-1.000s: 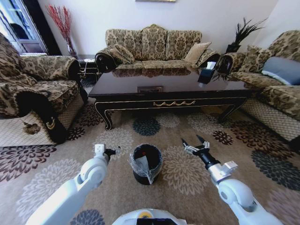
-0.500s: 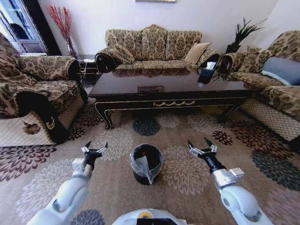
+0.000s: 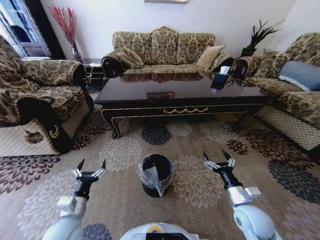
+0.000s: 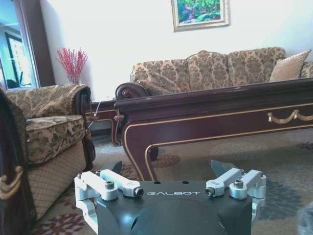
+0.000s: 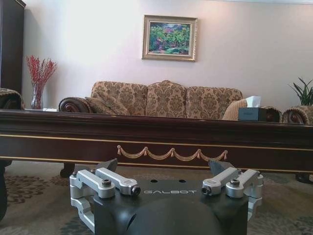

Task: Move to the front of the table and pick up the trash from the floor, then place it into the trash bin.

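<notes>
You are holding both arms low over the carpet (image 3: 200,200), in the bottom third of the head frame. The left pincer (image 3: 90,170) is hovering at lower left with its fingers spread wide and nothing between them; the right pincer (image 3: 217,158) is hovering at lower right, equally wide open and empty. The wrist views are showing the same: each set of fingers parted, only carpet and furniture beyond.

The trash bin (image 3: 156,174) is sitting on the floor at lower centre, between the two pincers, its clear liner bag bulging over the rim. Something red and something pale are showing inside it. The coffee table (image 3: 180,95) is stretching across the middle of the frame, well beyond the bin.

I cannot pick out any loose trash on the carpet; the printed flowers are busy enough to hide a scrap, so you may be mistaking a pattern for litter, or missing a real piece.

Other risks, as I judge them: either arm swinging inward could clip the bin and tip it, since it is light and close. A finger could also snag the loose liner and drag it.
</notes>
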Motion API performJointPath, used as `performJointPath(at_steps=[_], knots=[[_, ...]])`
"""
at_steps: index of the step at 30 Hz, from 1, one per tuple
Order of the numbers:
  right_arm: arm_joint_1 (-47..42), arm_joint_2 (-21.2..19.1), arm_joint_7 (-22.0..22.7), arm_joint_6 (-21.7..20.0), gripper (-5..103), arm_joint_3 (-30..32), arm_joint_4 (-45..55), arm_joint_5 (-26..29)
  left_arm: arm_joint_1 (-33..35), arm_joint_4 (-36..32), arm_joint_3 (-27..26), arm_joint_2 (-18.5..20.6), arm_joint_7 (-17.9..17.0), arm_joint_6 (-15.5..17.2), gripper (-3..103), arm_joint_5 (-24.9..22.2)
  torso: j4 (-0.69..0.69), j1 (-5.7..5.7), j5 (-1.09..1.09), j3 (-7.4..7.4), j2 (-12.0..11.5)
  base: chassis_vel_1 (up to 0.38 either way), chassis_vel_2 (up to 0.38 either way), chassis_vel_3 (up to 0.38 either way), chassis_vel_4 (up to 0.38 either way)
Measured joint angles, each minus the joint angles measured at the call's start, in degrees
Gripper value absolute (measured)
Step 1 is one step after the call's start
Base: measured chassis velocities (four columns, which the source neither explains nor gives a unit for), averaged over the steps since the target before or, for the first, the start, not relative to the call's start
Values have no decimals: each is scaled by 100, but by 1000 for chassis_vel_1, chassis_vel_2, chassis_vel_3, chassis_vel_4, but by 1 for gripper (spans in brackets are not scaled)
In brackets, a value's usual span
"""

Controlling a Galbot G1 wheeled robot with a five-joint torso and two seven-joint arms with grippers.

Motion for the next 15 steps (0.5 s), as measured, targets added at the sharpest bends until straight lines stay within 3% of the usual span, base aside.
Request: performJointPath(at_steps=[15], knots=[[-30, 62, -111, 87, 100, -8, -31, -64, -45, 27, 252, -37, -97, 0, 100, 105, -1, 1, -1, 1, 0, 0, 0, 0, 0]])
